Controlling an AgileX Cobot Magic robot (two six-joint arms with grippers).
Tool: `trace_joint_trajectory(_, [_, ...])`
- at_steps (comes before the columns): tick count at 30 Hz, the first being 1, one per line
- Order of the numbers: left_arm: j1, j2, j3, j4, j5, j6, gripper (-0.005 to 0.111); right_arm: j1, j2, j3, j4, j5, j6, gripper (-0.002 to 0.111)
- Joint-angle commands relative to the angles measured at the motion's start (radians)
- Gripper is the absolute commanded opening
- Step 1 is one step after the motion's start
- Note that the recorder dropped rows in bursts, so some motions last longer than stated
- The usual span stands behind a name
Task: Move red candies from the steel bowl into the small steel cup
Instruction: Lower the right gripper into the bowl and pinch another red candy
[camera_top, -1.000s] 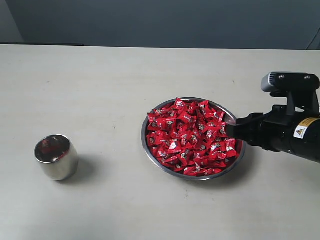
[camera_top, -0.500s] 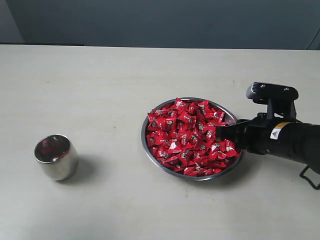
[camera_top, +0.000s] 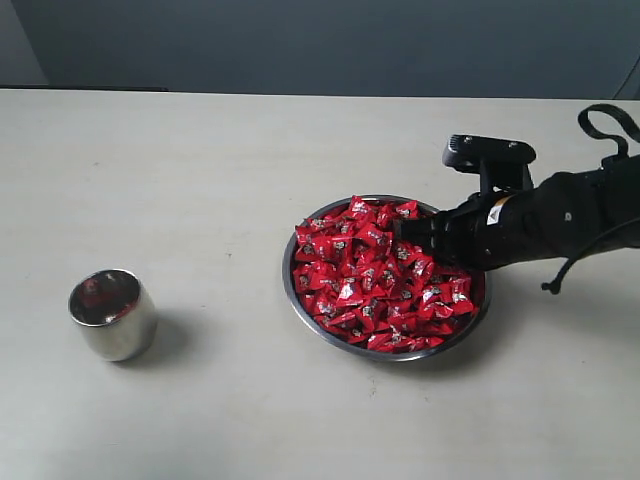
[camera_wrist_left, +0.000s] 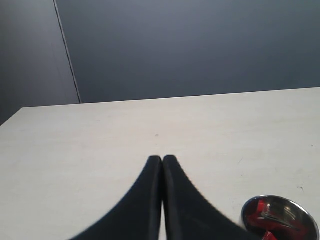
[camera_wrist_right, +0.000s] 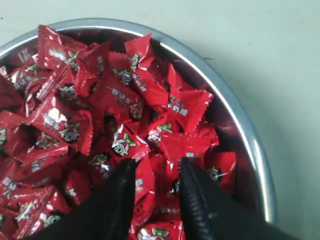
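Where pale table (camera_wrist_left: 100, 130) meets grey wall (camera_wrist_left: 200, 45), left fingers (camera_wrist_left: 150, 195) touch, right fingers (camera_wrist_right: 117, 200) gape slightly.

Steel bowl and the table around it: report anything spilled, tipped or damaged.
Nothing stands out. The red candies all lie inside the steel bowl or the steel cup, with none on the table. The small steel cup stands upright, apart from the bowl.

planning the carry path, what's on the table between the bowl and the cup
Nothing: bare table between bowl and cup, in the exterior view.
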Motion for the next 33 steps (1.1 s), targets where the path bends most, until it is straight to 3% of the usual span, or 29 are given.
trace_joint_trajectory(1, [0.001, -0.004, 0.004, 0.001, -0.007, -0.001, 0.000, -0.004, 0.002, -0.052, -0.032, 0.070, -0.012, 0.030])
trace_joint_trajectory(7, [0.001, -0.004, 0.004, 0.001, -0.007, -0.001, 0.000, -0.004, 0.002, -0.071, -0.039, 0.136, -0.029, 0.031])
trace_joint_trajectory(12, [0.001, -0.004, 0.004, 0.001, -0.007, -0.001, 0.000, -0.004, 0.002, -0.071, -0.029, 0.168, -0.029, 0.049])
trace_joint_trajectory(33, [0.001, -0.004, 0.004, 0.001, -0.007, -0.001, 0.000, 0.037, 0.056, -0.071, 0.017, 0.120, -0.027, 0.049])
